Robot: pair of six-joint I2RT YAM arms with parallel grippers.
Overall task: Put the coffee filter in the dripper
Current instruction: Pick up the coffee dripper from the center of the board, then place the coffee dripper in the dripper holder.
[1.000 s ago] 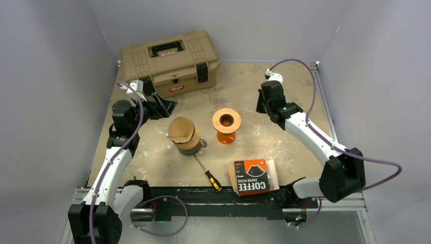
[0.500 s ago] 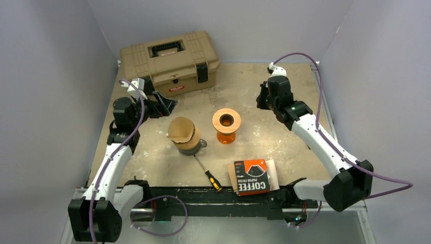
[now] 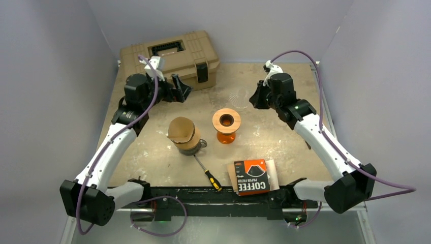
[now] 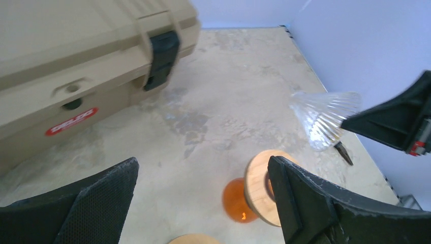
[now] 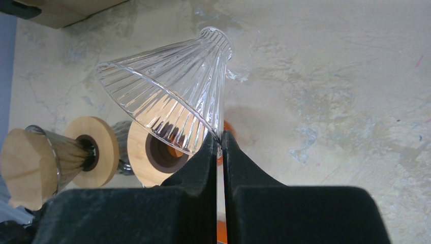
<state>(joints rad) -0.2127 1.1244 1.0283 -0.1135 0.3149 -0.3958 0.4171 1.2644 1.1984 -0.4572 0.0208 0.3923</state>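
Arms both moved. Left gripper (image 3: 184, 89) moved farther back toward the tan plastic toolbox (image 3: 167, 56) far left, fingers wide and empty. Right gripper (image 5: 217, 145), pinching the rim of the clear ribbed glass dripper cone (image 5: 167, 101), lifted it higher. Filter sits centre-left and probably still needs moving. Black-and-orange pack (image 3: 251, 176) reads "COFFEE PAPER FILTER"; the toolbox's red label is unreadable.

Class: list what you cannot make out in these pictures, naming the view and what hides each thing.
- Glass dripper: top view, transparent, almost lost against the table.
- Toolbox: left wrist view, cut off by top and left edges.
- Orange stand: left wrist view, partly behind the left arm's own jaws.
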